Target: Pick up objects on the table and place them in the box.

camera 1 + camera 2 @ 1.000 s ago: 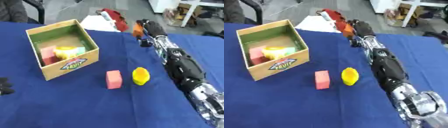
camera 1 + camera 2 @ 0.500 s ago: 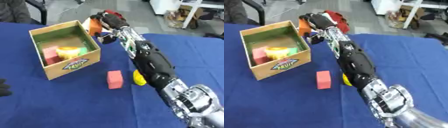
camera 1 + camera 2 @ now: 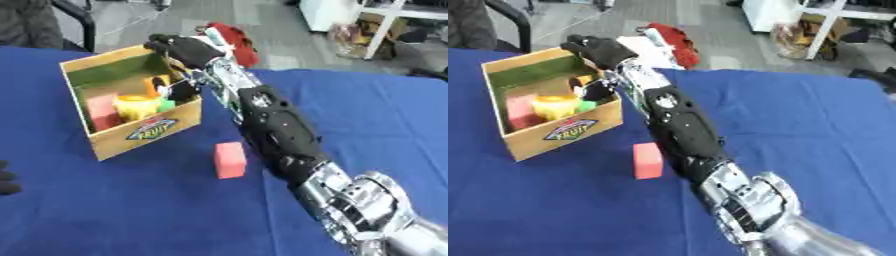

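**Box filling up, a red block and a yellow piece left on the bench**

The right hand [image 3: 184,50] reaches over the far right corner of the box [image 3: 131,137], its dark fingers spread above the opening; whether a small orange piece [image 3: 160,84] just below them is still touched by the thumb is hard to tell, and it looks more likely released. The left hand [image 3: 7,177] shows only as a dark edge at the lower left, and its fingers cannot be read.

Inside the box lie a pink block [image 3: 102,109] against the left wall, a yellow cup-like piece [image 3: 138,106] in the middle and something green [image 3: 168,104] beside it. By that count most of the job seems done. Left outside are a yellow piece, hidden behind the forearm, and the red block [image 3: 230,159], standing on the cloth just in front of the box's right corner, beside the forearm.

The bench [image 3: 105,220] is covered in a blue cloth. Beyond its far edge lie a red cloth bundle [image 3: 674,40], grey floor and white furniture legs.
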You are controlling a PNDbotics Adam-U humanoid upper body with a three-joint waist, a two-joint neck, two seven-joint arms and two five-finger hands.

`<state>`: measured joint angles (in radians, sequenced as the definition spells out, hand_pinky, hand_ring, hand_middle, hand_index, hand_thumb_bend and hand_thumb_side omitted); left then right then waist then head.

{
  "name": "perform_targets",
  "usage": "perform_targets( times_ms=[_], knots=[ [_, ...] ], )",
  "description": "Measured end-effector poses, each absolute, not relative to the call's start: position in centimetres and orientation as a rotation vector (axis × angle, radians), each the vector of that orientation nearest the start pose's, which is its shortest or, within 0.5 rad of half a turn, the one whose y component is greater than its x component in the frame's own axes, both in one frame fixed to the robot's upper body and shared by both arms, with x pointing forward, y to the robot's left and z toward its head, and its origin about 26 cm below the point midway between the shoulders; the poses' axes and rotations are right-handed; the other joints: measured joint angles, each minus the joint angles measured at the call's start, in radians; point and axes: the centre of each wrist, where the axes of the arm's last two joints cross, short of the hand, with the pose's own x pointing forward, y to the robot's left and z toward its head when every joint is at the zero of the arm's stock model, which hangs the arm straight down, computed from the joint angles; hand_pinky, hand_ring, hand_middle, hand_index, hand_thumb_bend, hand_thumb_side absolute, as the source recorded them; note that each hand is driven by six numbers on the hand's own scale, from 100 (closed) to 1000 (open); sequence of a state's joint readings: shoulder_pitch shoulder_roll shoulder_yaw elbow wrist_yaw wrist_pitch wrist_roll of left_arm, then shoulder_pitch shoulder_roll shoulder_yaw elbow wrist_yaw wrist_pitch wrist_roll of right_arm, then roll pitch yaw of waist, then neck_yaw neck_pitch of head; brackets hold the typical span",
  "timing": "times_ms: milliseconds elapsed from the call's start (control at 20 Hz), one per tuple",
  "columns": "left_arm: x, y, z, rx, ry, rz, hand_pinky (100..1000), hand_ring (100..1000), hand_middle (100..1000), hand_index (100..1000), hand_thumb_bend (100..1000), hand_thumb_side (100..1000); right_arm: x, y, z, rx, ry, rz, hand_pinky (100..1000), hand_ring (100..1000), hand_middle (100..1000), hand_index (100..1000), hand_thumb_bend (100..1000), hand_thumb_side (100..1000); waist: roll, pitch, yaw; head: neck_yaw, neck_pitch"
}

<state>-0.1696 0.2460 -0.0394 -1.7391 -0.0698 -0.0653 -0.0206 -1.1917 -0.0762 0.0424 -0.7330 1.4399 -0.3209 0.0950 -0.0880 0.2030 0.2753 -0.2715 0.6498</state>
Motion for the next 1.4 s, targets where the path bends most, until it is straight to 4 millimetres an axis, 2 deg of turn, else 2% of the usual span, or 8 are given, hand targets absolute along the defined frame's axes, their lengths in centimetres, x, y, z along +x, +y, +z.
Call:
perform_targets(
  times_ms=[200, 300, 500, 550, 750, 1000, 1200, 1400],
  knots=[
    [31.0, 26.7, 8.8, 0.166, -1.937, -0.352, 691, 571, 582, 767, 100, 742, 49.9, -11.8, 22.5, 1.405, 2.274, -2.327, 870, 959, 1000, 1000, 100, 417, 0.000, -0.009, -0.029, 0.008, 0.007],
    [30.8, 26.9, 8.5, 0.174, -1.929, -0.342, 691, 571, 582, 767, 100, 745, 49.7, -13.3, 23.0, 1.291, 2.310, -2.318, 867, 934, 986, 1000, 100, 353, 0.000, -0.015, -0.053, 0.019, 0.010],
    [30.5, 27.4, 8.2, 0.194, -1.917, -0.321, 691, 571, 582, 767, 100, 749, 48.6, -17.5, 24.0, 1.043, 2.378, -2.295, 867, 917, 971, 1000, 100, 127, 0.000, -0.017, -0.108, 0.045, 0.023],
    [30.5, 27.5, 8.1, 0.198, -1.915, -0.317, 691, 571, 582, 767, 100, 749, 48.1, -18.7, 24.2, 0.995, 2.381, -2.299, 868, 917, 971, 1000, 100, 111, 0.000, -0.017, -0.120, 0.050, 0.026],
    [30.4, 27.6, 8.1, 0.207, -1.911, -0.309, 691, 571, 582, 767, 100, 751, 45.5, -23.0, 23.6, 0.818, 2.378, -2.401, 875, 920, 967, 1000, 100, 100, 0.000, -0.017, -0.154, 0.067, 0.028],
    [30.3, 27.8, 7.9, 0.221, -1.907, -0.301, 691, 571, 582, 767, 100, 750, 42.1, -27.4, 21.0, 0.670, 2.360, -2.637, 881, 931, 966, 1000, 100, 100, 0.000, -0.021, -0.177, 0.077, 0.035],
    [30.2, 27.9, 7.9, 0.225, -1.905, -0.298, 691, 571, 582, 767, 100, 751, 40.6, -28.7, 19.2, 0.631, 2.351, -2.786, 880, 939, 968, 1000, 100, 100, 0.000, -0.025, -0.182, 0.078, 0.036],
    [30.2, 27.9, 7.8, 0.226, -1.902, -0.297, 691, 571, 584, 767, 100, 749, 40.2, -28.9, 18.2, 0.631, 2.299, -2.879, 879, 944, 966, 1000, 100, 100, 0.000, -0.028, -0.183, 0.079, 0.036]
  ],
)
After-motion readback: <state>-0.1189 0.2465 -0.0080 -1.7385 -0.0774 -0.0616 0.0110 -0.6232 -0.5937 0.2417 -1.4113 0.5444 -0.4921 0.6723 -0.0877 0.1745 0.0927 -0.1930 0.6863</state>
